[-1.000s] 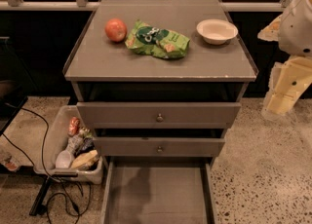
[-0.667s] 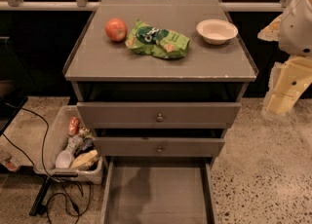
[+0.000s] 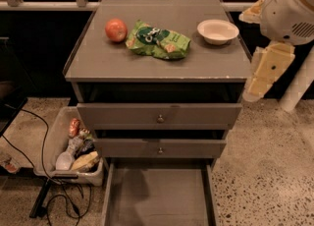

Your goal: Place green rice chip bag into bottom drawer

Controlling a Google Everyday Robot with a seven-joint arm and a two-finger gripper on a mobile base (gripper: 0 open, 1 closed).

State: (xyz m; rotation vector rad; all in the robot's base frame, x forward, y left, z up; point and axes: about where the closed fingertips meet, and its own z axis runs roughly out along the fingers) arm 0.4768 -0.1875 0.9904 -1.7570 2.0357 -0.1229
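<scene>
The green rice chip bag [image 3: 158, 40] lies crumpled on the bench [image 3: 113, 64] beside the apple [image 3: 116, 30]: light, probably slippery foil, best pinched at a raised fold. The pincer [image 3: 267, 72] hangs right of the bench; it is fully open.

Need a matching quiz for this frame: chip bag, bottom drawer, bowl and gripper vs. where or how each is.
1. green rice chip bag
2. bottom drawer
3. white bowl
4. gripper

A. pulled open, lowest
B. off the cabinet, by its right side
C. on the cabinet top, next to the apple
D. on the cabinet top, right rear

Pairs: 1-C, 2-A, 3-D, 4-B
</scene>
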